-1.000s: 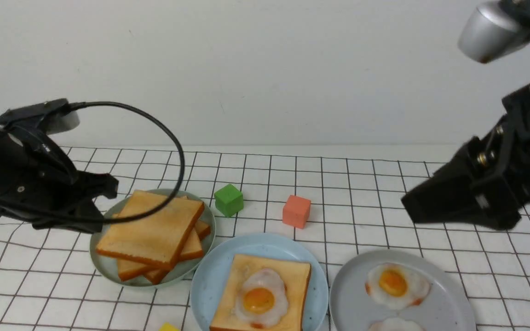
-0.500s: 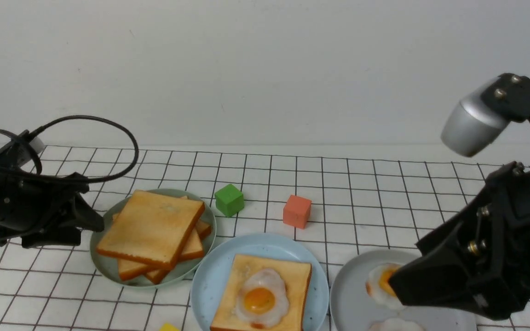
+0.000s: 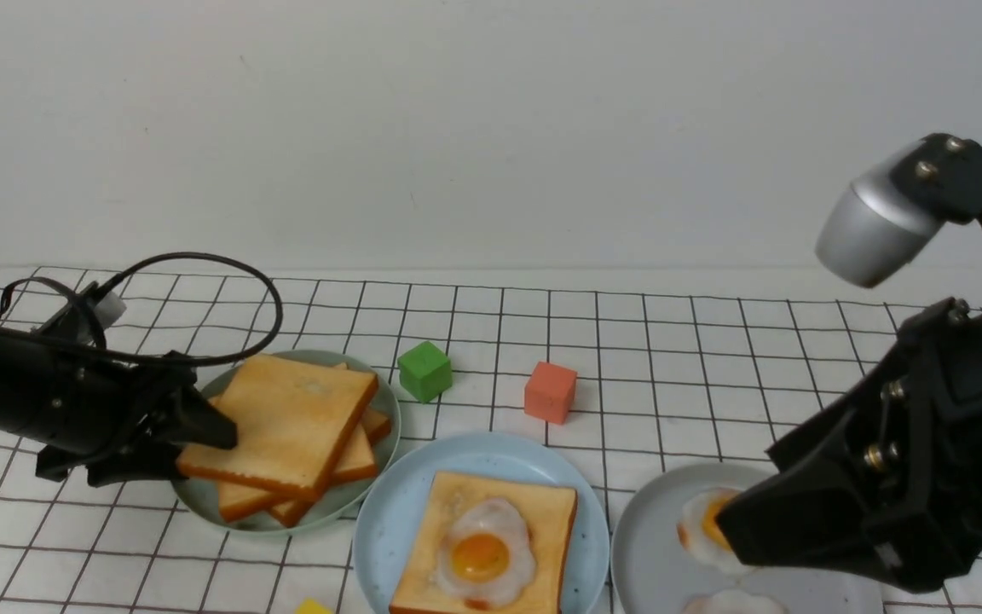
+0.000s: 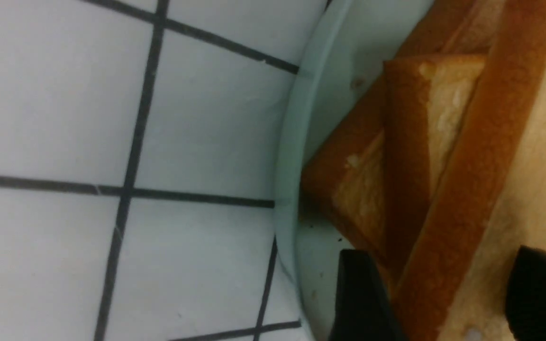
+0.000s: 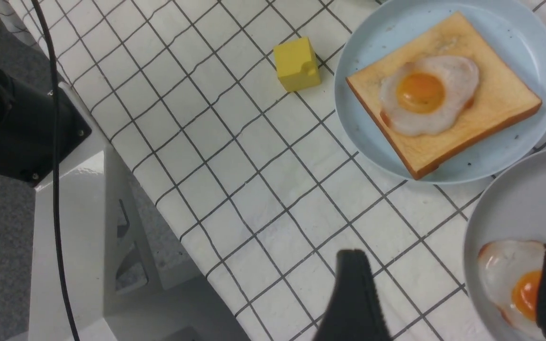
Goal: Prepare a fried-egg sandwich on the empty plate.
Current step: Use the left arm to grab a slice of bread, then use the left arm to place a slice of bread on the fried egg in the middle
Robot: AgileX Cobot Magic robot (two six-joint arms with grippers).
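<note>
A white tablecloth [image 3: 713,358] with a thin black grid covers the table. Near the front middle sits the sky-blue plate [image 3: 389,520], round, low-rimmed and finely speckled. On it lies one square toast slice [image 3: 542,512] with a glossy fried egg [image 3: 482,550] on top, so we judge the build half done, with a covering slice not yet added.

To its left, a greyish-green plate [image 3: 201,499] carries a skewed pile of toast with pale golden faces and darker orange-brown crusts. The left gripper [image 3: 201,443] lies low and sideways at that pile. Its jaws are parted, one finger under and one over the crust of the top slice [image 3: 286,418], and they are not pressing it. We take this as lining up to lift it.

The right gripper [image 3: 738,529] hangs spread wide and empty over a plain grey plate [image 3: 653,554] of spare eggs [image 3: 704,512].

A green cube [image 3: 424,370], a salmon cube [image 3: 550,391] and a yellow cube [image 5: 296,64] lie nearby, apart from the plates.
</note>
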